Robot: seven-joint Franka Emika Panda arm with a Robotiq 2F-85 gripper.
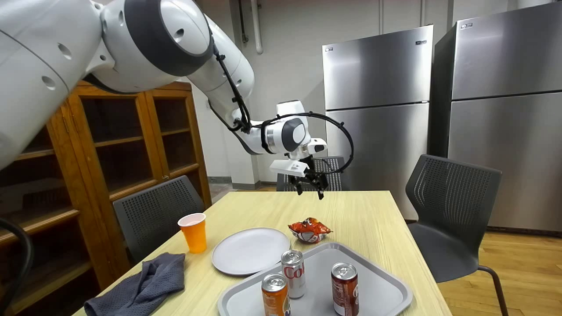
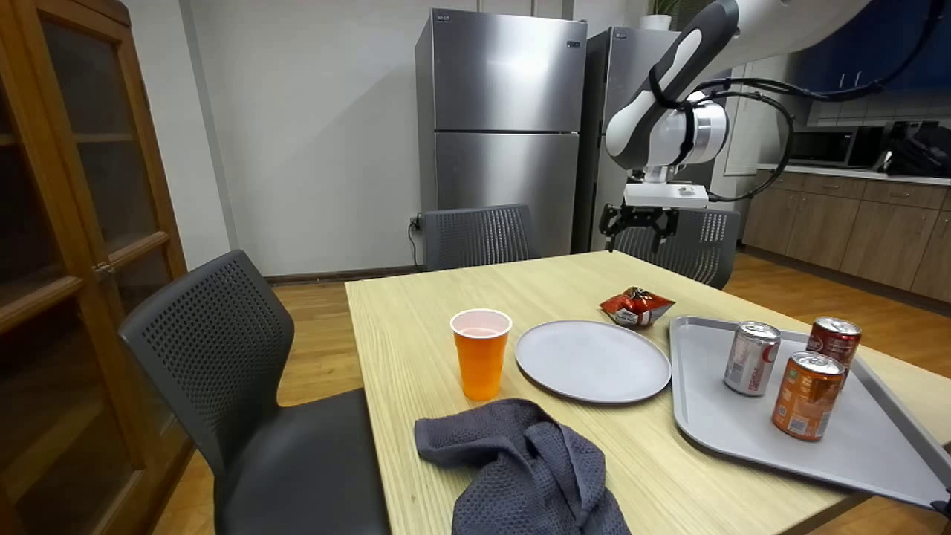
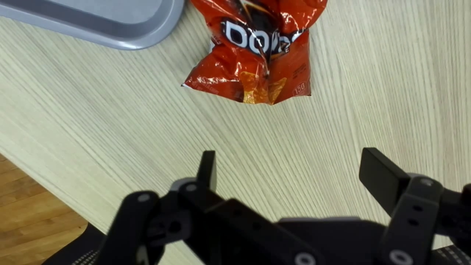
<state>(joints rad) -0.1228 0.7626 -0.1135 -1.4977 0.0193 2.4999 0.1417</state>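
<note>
- Pale counter holds a red bag of chips just beside a gray tray.
- I have my jaws spread wide above the counter.

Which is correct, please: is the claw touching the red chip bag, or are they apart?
Apart. The wrist view shows tabletop between the open claw and the red bag.

Arm seen stretched out in an exterior view, bent at upper jt., then sloped down twd. wrist; wrist flexed; gripper suspended beneath, aimed approx. straight down; fingers set well apart, inner faces turned twd. each other as seen in wrist view; jaws fully parted.
</note>
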